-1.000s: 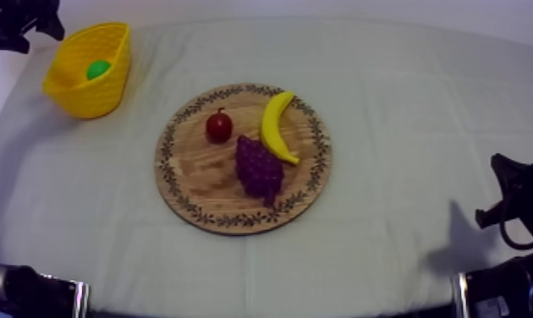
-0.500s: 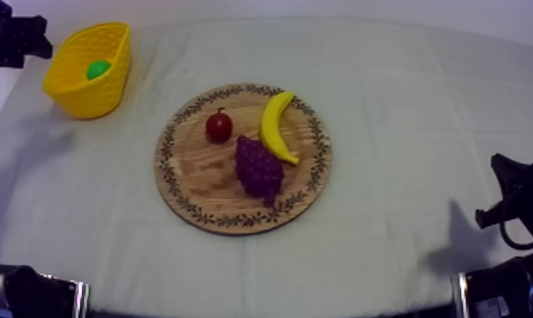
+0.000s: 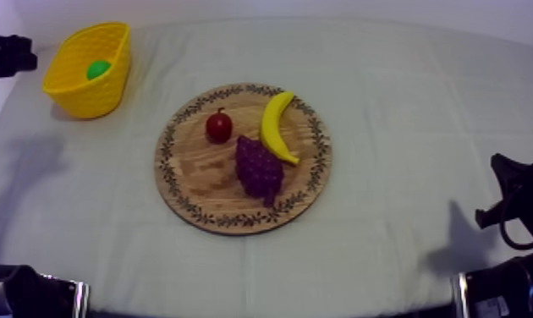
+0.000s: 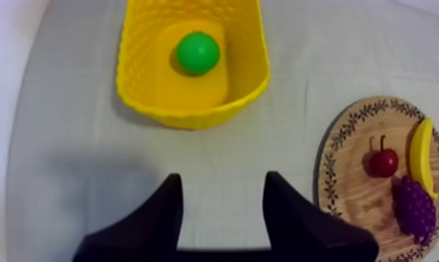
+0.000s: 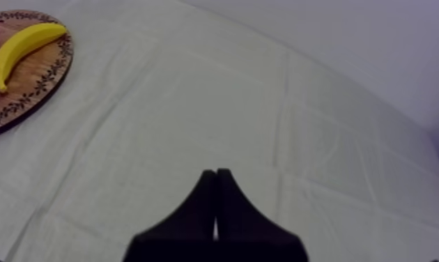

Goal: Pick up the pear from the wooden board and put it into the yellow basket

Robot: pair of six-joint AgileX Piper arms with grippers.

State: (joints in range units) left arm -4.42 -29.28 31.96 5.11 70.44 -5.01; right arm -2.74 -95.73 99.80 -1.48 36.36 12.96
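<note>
Pear [image 4: 198, 53] lies inside the yellow basket [image 4: 135, 90], a plain green ball whose shape is hard to make out. Left gripper [image 4: 223, 180] hangs over cloth [image 4: 76, 181] just beside the basket, fingers apart, empty. Right gripper [image 5: 216, 174] has its fingers pressed together; the wooden board [image 5: 27, 83] beyond it is partly cut off.

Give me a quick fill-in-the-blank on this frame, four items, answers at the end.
1. The pear lies ____ the yellow basket.
2. The left gripper, over the cloth near the basket, has its fingers ____, with nothing between them.
3. The wooden board carries ____ fruits: a banana, a bunch of grapes and a small red fruit.
4. The right gripper is ____ on nothing, over bare cloth.

Missing words: inside; open; three; shut.
</note>
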